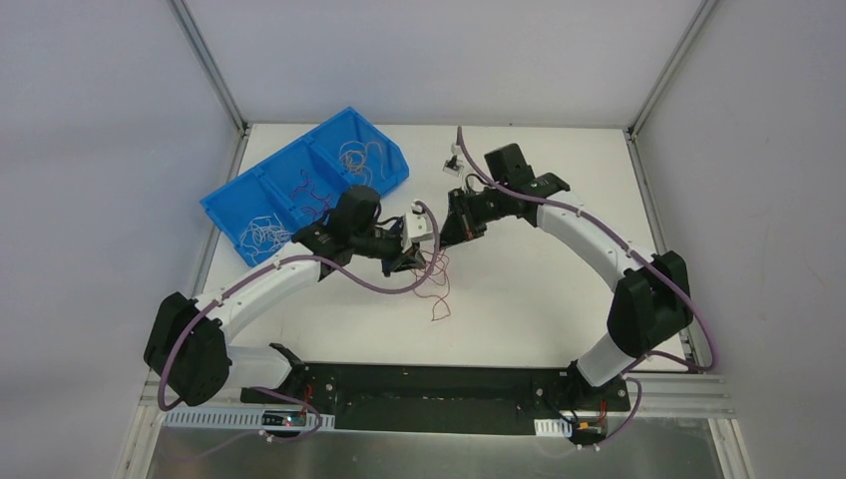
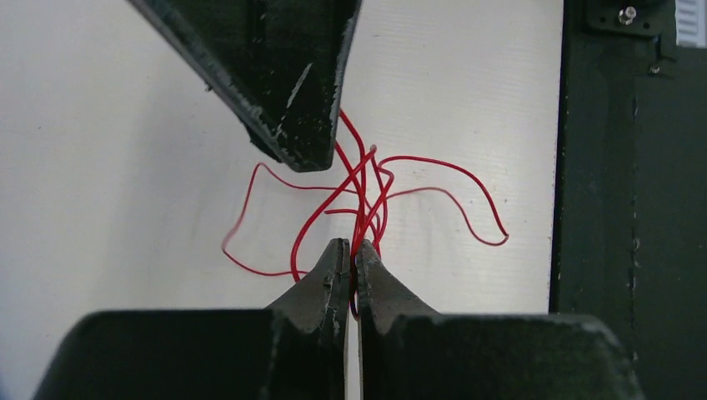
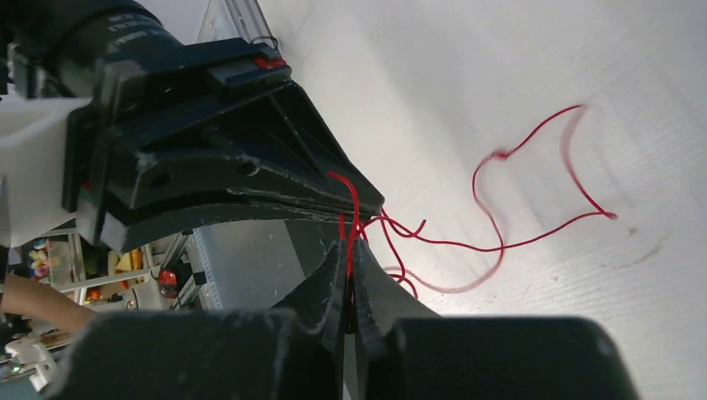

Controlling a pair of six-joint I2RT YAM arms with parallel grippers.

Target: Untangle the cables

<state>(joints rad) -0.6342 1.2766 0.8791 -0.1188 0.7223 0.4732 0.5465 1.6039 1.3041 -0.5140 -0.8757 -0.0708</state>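
Red cables (image 2: 367,187): one loose knot of thin curly wire, right of the blue bin (image 1: 387,152) and on its near side, close to it but not touching. In the top view part of the knot trails toward the arm bases over the white table (image 1: 539,289).

Left end effector (image 2: 351,248): fingers together, clamped on a few red strands at the middle of the knot. Loops fan out on both sides of the pinch, and one long loop swings out to the right in the left wrist view.

Right end effector (image 3: 348,250): fingers together too, clamped on red strands of the same knot. Its tip sits just beside the left tip, the two nearly touching. One long strand runs off across the table, partly blurred in the right wrist view.

Cannot tell how many separate wires make up the knot.

The blue bin lies at an angle and has three compartments, each holding more thin curly wires (image 1: 261,232): pale in the left one, reddish in the middle one, pale in the right one.

A small white part (image 1: 454,163) is mounted on the right arm, just right of the bin's right end.
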